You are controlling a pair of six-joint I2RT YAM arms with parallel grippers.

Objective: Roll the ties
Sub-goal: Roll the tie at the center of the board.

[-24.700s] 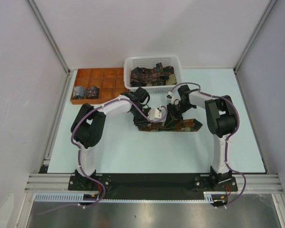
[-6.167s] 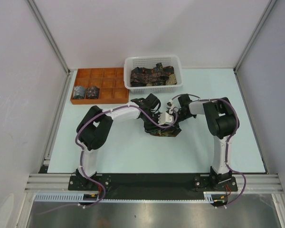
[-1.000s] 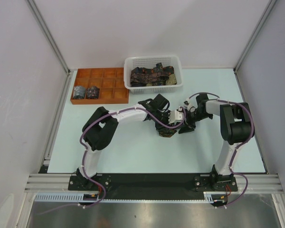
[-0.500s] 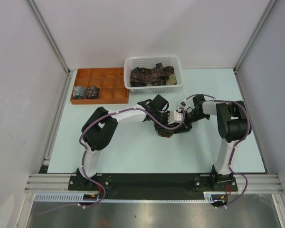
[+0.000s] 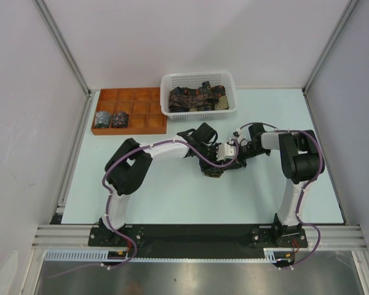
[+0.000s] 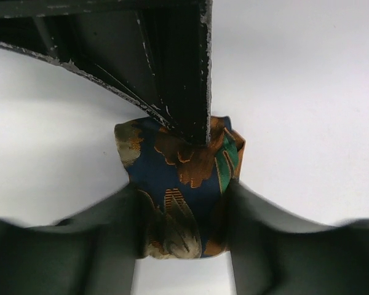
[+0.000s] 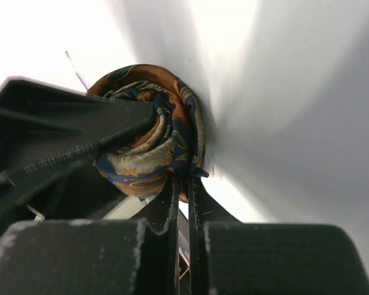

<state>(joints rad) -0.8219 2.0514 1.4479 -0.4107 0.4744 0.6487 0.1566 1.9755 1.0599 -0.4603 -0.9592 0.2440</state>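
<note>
- Pale blue desk point(image 5: 172, 196) in a white-walled cell; orange compartment tray point(image 5: 141, 95) and white mesh basket point(image 5: 166, 92) at the far edge.
- Two finished rolls point(image 5: 103, 118) in the tray's near-left cells; loose ties point(image 5: 197, 97) heaped in the basket.
- Flat strip on the desk earlier, now a tight rolled tie point(image 6: 178, 190) mid-desk between both arms.
- Left pincer point(image 6: 181, 230) at medium width, fingers pressed on both sides of the rolled tie: holding it.
- Changed in the last second: right pincer point(image 7: 181, 190) was clear of the rolled tie, off to the right and half open; now moved in against it and snapped fully closed, tips at the outer wrap.
- Cannot tell whether a fabric layer is pinched between those tips or only pressed.
- Reading: rolling itself looks done; probably pinning or tucking the tail end so nothing unwinds.
- Next, likely transfer to a free tray cell beside the other rolls; risk of the wrap springing loose on release.
</note>
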